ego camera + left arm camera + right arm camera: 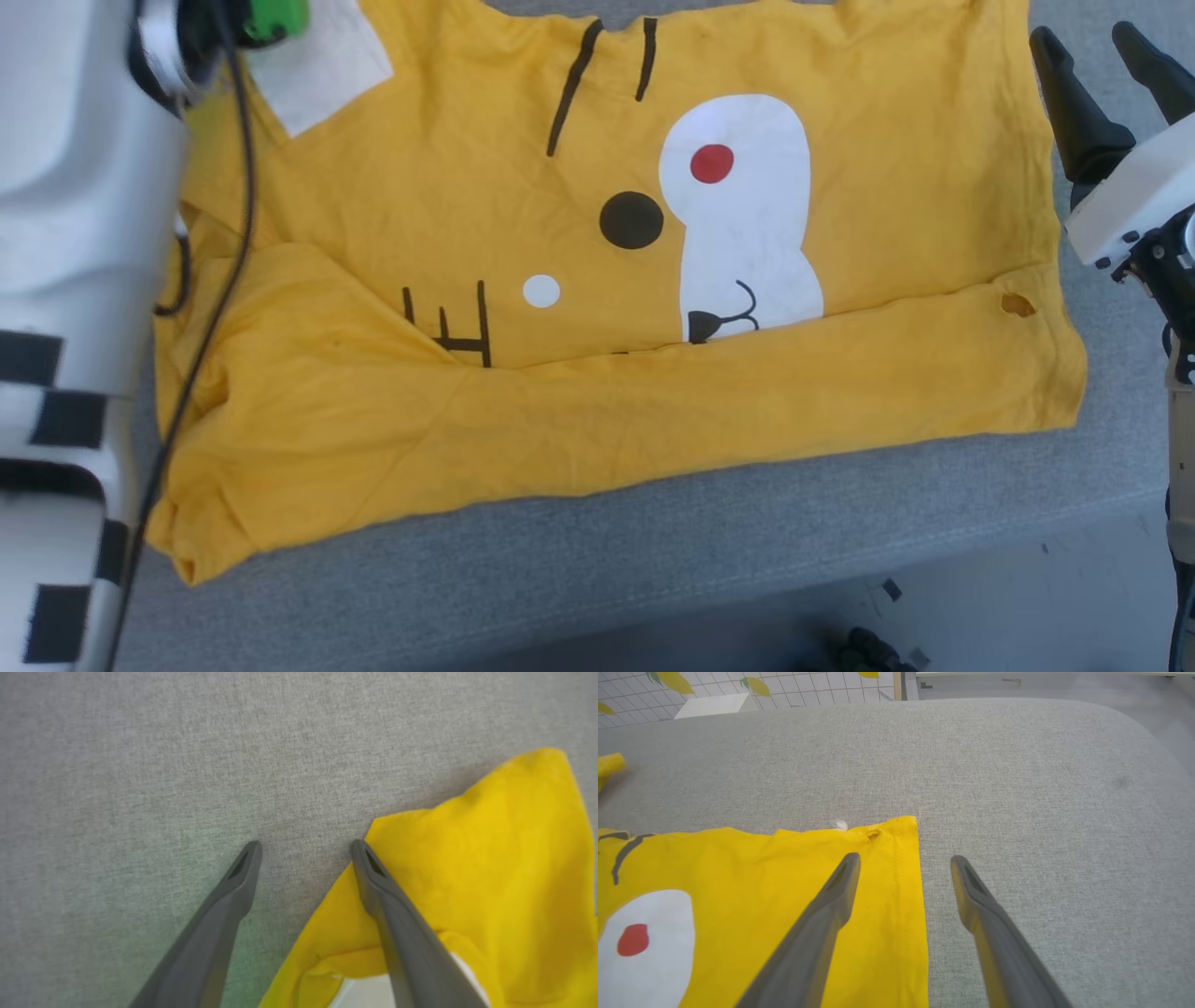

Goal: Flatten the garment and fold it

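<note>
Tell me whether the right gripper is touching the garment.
Cannot tell. Right wrist view: one finger of the right gripper overlaps the garment near its hem, but neither contact nor a gap shows plainly.

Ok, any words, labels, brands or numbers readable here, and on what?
No whole word or number can be read anywhere.
"E": black letter-like strokes on the garment, cut off by its folded-over lower part; may be drawing, not text.
White rectangle at the garment's upper left in the head view: blank.

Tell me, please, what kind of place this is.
Probably an indoor room set up for folding practice: a yellow T-shirt lies on a grey padded surface, with leaf-patterned tiles beyond it.
</note>
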Available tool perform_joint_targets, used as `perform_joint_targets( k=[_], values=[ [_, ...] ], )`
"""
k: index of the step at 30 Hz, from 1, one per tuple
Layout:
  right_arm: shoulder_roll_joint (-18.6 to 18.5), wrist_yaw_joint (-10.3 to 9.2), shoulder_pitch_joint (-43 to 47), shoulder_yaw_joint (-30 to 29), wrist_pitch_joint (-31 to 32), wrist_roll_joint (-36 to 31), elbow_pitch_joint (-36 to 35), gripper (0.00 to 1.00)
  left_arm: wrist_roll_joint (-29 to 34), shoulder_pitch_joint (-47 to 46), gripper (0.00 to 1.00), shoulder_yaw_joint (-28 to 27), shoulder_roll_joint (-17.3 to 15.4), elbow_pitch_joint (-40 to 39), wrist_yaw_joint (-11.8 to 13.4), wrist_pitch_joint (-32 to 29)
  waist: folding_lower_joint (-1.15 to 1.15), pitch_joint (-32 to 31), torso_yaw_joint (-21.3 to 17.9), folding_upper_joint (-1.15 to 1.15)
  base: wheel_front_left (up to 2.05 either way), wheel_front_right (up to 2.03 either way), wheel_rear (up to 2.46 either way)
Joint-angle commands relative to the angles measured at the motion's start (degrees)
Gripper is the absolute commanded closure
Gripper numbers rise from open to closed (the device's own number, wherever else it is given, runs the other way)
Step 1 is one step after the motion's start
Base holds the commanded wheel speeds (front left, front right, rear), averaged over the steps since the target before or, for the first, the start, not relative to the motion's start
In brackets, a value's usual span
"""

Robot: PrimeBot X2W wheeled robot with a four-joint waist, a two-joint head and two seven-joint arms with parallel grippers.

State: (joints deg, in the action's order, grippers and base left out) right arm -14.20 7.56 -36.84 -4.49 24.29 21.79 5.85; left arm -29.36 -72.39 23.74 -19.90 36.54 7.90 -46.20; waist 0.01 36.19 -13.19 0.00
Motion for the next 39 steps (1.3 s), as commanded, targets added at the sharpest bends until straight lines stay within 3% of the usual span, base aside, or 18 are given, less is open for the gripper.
perform_joint_targets(
  k=[1,4,8,10,11,15,25,35,39],
  values=[
    [0.1,-0.08,-1.14,0.23,-0.67,0.54,0.09,0.0,0.76,-0.78,0.0,0.71,-0.81,0.55,0.85,-2.83,-0.01,1.92,-1.82,0.0,0.0,0.0,0.0],
    [0.19,-0.08,-1.18,0.72,-1.64,0.72,0.39,0.0,1.03,-0.68,0.0,1.77,-2.08,-0.4,2.1,-9.52,-0.01,2.55,-2.32,0.0,0.0,0.0,0.0],
    [0.2,-0.08,-1.08,0.67,-2.42,0.71,0.99,0.0,-3.01,1.99,0.0,0.57,-1.49,-3.64,3.07,-17.39,-0.01,3.24,-2.46,0.0,0.0,0.0,0.0],
    [-0.04,-0.08,-1.25,0.45,-2.7,0.53,1.3,0.0,-4.58,2.85,0.61,-0.14,-1.24,-6.55,3.4,-19.13,-0.01,3.59,-2.3,0.0,0.0,0.0,0.0],
    [-0.09,-0.08,-1.36,0.34,-2.87,0.41,1.46,0.0,-5.03,3.33,1.0,-0.04,-1.36,-8.09,3.23,-20.19,-0.01,3.65,-2.21,0.0,0.0,0.0,0.0],
    [0.2,-0.08,-2.06,0.2,-3.36,0.0,1.81,0.0,-6.85,4.76,1.0,-1.35,-1.87,-13.24,3.2,-20.57,-0.01,3.61,-2.1,0.0,0.0,0.0,0.0],
    [0.33,-0.08,-2.7,1.0,-3.78,-0.66,2.96,0.0,-8.64,4.96,1.0,-5.47,-2.9,-20.12,2.3,-13.38,-0.01,2.61,-1.53,0.0,0.0,0.0,0.0],
    [-3.79,-0.08,-7.44,3.32,4.06,-3.31,4.5,0.0,-10.47,4.22,1.0,-8.04,-2.47,-24.79,1.83,-9.49,-0.01,2.31,0.42,0.0,0.0,0.0,0.0],
    [-3.68,-0.08,-9.82,4.13,5.17,-3.59,4.56,0.0,-11.3,5.03,1.0,-7.85,-1.78,-26.29,1.08,-8.83,-0.01,2.29,1.03,0.0,0.0,0.0,0.0]
  ],
)
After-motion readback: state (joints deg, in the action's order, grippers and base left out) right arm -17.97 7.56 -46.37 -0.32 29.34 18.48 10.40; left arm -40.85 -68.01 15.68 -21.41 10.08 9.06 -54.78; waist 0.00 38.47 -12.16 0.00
